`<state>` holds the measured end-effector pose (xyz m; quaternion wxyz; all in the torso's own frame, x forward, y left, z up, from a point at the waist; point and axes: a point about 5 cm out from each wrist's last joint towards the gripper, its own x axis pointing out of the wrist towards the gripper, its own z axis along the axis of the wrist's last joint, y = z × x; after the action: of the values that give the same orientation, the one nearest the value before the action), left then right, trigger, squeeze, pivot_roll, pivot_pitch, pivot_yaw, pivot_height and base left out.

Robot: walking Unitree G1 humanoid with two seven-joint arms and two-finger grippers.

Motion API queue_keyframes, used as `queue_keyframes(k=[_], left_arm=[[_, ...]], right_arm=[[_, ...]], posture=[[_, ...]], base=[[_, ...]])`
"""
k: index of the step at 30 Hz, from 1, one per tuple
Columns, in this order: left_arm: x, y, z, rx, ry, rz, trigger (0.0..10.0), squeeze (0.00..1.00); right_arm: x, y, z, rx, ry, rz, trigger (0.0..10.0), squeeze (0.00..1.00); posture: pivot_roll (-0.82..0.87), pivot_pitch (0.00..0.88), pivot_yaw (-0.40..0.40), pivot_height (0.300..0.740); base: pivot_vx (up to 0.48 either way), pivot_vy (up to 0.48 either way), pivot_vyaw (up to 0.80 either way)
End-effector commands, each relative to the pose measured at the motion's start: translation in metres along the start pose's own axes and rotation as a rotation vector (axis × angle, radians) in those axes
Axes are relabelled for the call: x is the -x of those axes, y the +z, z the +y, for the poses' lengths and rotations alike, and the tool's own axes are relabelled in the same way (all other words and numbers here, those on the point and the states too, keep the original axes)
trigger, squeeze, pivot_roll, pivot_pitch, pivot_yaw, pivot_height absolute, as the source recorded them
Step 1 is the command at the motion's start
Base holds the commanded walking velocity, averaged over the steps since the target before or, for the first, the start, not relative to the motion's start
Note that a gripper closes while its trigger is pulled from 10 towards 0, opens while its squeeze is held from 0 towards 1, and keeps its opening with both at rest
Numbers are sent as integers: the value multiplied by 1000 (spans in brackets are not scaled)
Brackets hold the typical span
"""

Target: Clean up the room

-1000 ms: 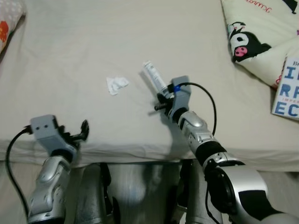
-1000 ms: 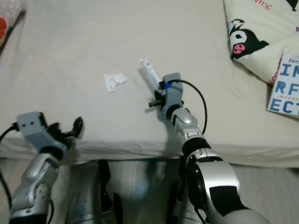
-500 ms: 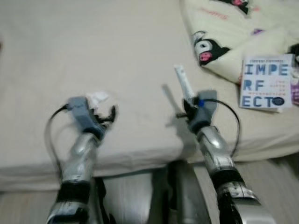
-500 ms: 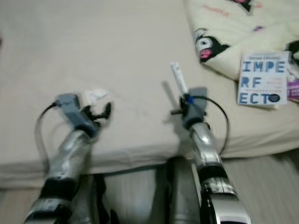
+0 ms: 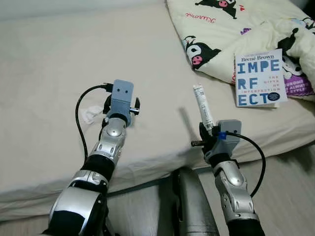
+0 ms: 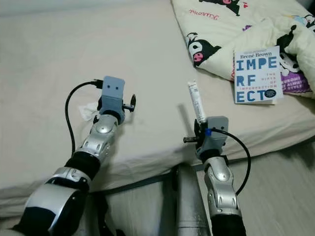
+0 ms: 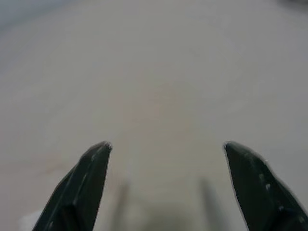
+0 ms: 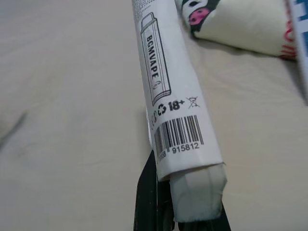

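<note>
Right tool [image 5: 208,133] is clamped on the lower end of a slim white packet [image 5: 202,105], which points forward, nearly level, above the front edge of the bed [image 5: 49,59], with the barcode end pinched between the black fingers [image 8: 150,202] in the right wrist view. That hold looks shallow and low on a long, light packet, so a quick swing of the arm could lever it loose and drop it onto the floor beside the bed. Left tool [image 7: 166,159] has its fingers spread wide with nothing between them, poised low over the sheet. A crumpled white wrapper [image 5: 91,113] lies on the bed just beside that arm, toward the robot's left and slightly behind the fingertips, so closing now would likely catch only bedsheet. A book [image 5: 260,77] rests on the cartoon-print quilt [image 5: 216,29], well apart from both tools.
</note>
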<state>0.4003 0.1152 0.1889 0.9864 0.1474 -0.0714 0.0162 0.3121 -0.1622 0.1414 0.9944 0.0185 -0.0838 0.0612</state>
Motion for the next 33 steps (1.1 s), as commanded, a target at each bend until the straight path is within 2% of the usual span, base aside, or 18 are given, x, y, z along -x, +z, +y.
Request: queue_keyframes(k=[1, 5, 7, 8, 10, 12, 13, 15, 17, 19, 22, 25, 29, 30, 31, 33], left_arm=[[2, -19, 10, -140, 34, 62, 10000, 0], [2, -25, 13, -152, 43, 95, 10000, 0], [2, -30, 22, -212, 68, 117, 10000, 0], [2, -30, 22, -212, 68, 117, 10000, 0], [1, -32, 33, -282, 94, 121, 10000, 0], [1, -32, 33, -282, 94, 121, 10000, 0], [0, -33, 45, -328, 121, 131, 10000, 0], [0, -33, 45, -328, 121, 131, 10000, 0], [-1, -34, 58, -361, 154, 147, 10000, 0], [-1, -36, 63, -380, 168, 158, 10000, 0], [0, -38, 66, -408, 173, 168, 10000, 0], [2, -43, 74, -473, 181, 193, 10000, 0], [3, -46, 79, -501, 183, 214, 10000, 0], [5, -50, 87, -530, 189, 238, 10000, 0], [5, -50, 87, -530, 189, 238, 10000, 0], [9, -57, 102, -579, 208, 284, 10000, 0]], right_arm=[[11, -2, 6, -21, 5, 47, 10000, 0], [16, 0, 7, -27, 4, 52, 10000, 0], [25, 4, 6, -36, -10, 62, 10000, 0], [25, 4, 6, -36, -10, 62, 10000, 0], [33, 7, 6, -40, -20, 70, 10000, 0], [33, 7, 6, -40, -20, 70, 10000, 0], [38, 11, 7, -42, -22, 72, 10000, 0], [38, 11, 7, -42, -22, 72, 10000, 0], [43, 15, 8, -47, -23, 74, 10000, 0], [46, 18, 10, -51, -23, 80, 10000, 0], [49, 21, 11, -54, -23, 85, 10000, 0], [55, 26, 12, -61, -27, 99, 10000, 0], [58, 28, 12, -65, -31, 106, 10000, 0], [60, 29, 12, -67, -36, 113, 10000, 0], [60, 29, 12, -67, -36, 113, 10000, 0], [62, 30, 12, -73, -43, 120, 10000, 0]], posture=[[-360, 327, 47, 521], [-372, 342, 48, 521], [-394, 376, 45, 521], [-394, 376, 45, 521], [-401, 388, 43, 521], [-401, 388, 43, 521], [-407, 419, 38, 521], [-407, 419, 38, 521], [-421, 448, 30, 521], [-427, 458, 27, 521], [-436, 473, 23, 521], [-446, 498, 19, 521], [-446, 510, 18, 521], [-441, 516, 19, 521], [-441, 516, 19, 521], [-438, 525, 20, 521]], base=[[0, 0, 0], [0, 0, 0], [0, 0, 0], [0, 0, 0], [0, 0, 0], [0, 0, 0], [0, 0, 0], [0, 0, 0], [0, 0, 0], [0, 0, 0], [0, 0, 0], [0, 0, 0], [0, 0, 0], [0, 0, 0], [0, 0, 0], [0, 0, 0]])
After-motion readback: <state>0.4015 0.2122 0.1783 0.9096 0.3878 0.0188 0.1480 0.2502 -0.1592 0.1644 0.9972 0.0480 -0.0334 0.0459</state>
